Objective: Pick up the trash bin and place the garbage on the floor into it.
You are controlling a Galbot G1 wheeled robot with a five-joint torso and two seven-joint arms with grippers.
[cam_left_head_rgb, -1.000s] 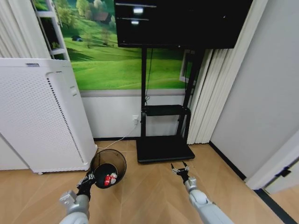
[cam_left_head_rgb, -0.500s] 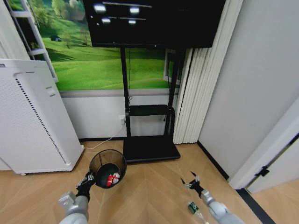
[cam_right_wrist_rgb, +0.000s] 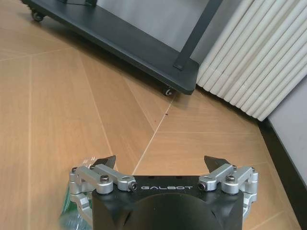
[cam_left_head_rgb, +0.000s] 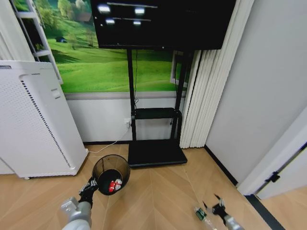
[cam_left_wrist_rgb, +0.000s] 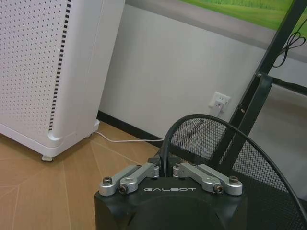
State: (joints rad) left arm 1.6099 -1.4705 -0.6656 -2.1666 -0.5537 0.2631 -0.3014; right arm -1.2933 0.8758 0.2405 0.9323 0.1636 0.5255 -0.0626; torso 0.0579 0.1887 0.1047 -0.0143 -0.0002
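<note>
The trash bin (cam_left_head_rgb: 111, 171), a small black wire-mesh basket, hangs just above the wood floor with my left gripper (cam_left_head_rgb: 91, 184) shut on its near rim. The left wrist view shows that gripper (cam_left_wrist_rgb: 165, 166) clamped on the rim wire of the bin (cam_left_wrist_rgb: 216, 143). Inside the bin lie a red lump and a red-and-white wad (cam_left_head_rgb: 114, 185). A clear bottle with a green label (cam_left_head_rgb: 200, 213) lies on the floor at the lower right. My right gripper (cam_left_head_rgb: 213, 203) is open, low, just right of it. In the right wrist view the bottle (cam_right_wrist_rgb: 73, 212) sits beside one finger of the open right gripper (cam_right_wrist_rgb: 160, 163).
A tall white appliance (cam_left_head_rgb: 33, 124) stands on the left, its cable running along the floor to a wall socket (cam_left_head_rgb: 127, 122). A black TV stand (cam_left_head_rgb: 156, 152) on castors sits against the wall behind the bin. White curtains (cam_left_head_rgb: 194, 105) hang on the right. Open wood floor lies between bin and bottle.
My right arm has dropped lower and farther right, down beside the bottle, fingers still open. The left gripper keeps its hold on the bin. The camera has shifted slightly.
</note>
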